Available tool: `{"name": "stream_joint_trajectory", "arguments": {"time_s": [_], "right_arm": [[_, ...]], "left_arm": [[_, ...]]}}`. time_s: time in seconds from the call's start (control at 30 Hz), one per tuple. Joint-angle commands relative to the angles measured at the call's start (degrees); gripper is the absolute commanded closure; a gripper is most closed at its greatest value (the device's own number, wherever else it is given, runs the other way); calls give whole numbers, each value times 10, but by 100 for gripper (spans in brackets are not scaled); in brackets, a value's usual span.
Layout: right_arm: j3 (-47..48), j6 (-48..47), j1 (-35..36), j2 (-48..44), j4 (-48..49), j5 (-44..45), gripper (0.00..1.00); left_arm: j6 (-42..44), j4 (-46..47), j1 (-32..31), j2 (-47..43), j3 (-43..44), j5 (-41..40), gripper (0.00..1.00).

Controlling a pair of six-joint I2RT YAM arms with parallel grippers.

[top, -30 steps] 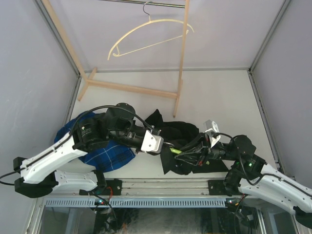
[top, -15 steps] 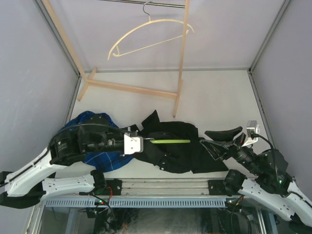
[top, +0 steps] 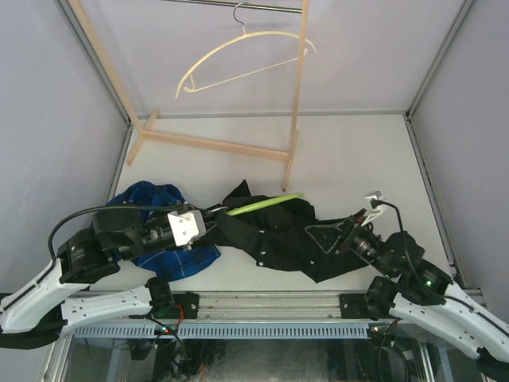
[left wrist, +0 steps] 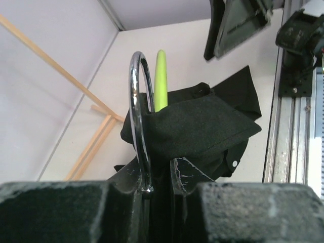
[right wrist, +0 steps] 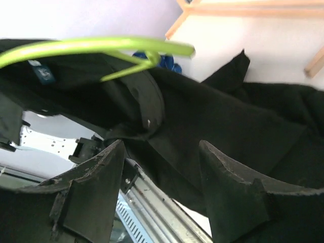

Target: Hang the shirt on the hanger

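My left gripper is shut on the metal hook of the lime-green hanger. It holds the hanger tilted up over the table. The black shirt is draped over the hanger's near part and trails onto the table. In the left wrist view the green arm rises out of the black cloth. My right gripper is open at the shirt's right edge. Its fingers stand wide apart, with black cloth and the hanger beyond them.
A blue plaid shirt lies in a heap under my left arm. A wooden rack stands at the back, with a cream hanger on its rail. The metal frame rail runs along the near table edge.
My left arm has drawn back to the left with the hanger, whose far end now tilts up, dragging the shirt left. My right gripper swung out right, then came back to the shirt's edge, open.
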Motion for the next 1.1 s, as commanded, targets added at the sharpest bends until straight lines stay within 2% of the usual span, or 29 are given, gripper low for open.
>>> {"name": "stream_joint_trajectory", "arguments": {"time_s": [0.0, 0.13, 0.23, 0.37, 0.5, 0.6, 0.7, 0.77, 0.93, 1.07], "right_arm": [[-46, 123, 17, 41, 125, -7, 40], [-87, 145, 62, 77, 252, 35, 40], [-93, 122, 89, 112, 294, 53, 38], [-99, 94, 96, 156, 299, 50, 38], [-99, 79, 105, 157, 278, 57, 39], [-99, 20, 123, 139, 250, 100, 39], [-101, -66, 137, 125, 227, 162, 36], [-104, -120, 138, 122, 238, 171, 33], [-109, -214, 139, 156, 337, 122, 33], [-107, -239, 139, 211, 415, 87, 32]], "left_arm": [[-14, 75, 3, -11, 0, -24, 100], [-14, 83, 3, -14, 0, -21, 100], [-14, 89, 3, -18, 0, -22, 100], [-17, 105, 3, -26, 1, -42, 100], [-19, 110, 3, -32, 4, -69, 100], [-18, 107, 3, -36, 6, -71, 100], [-17, 100, 3, -38, 11, -61, 100], [-16, 93, 3, -38, 16, -55, 100], [-15, 87, 3, -38, 26, -49, 100], [-17, 87, 3, -38, 31, -44, 100]]}}
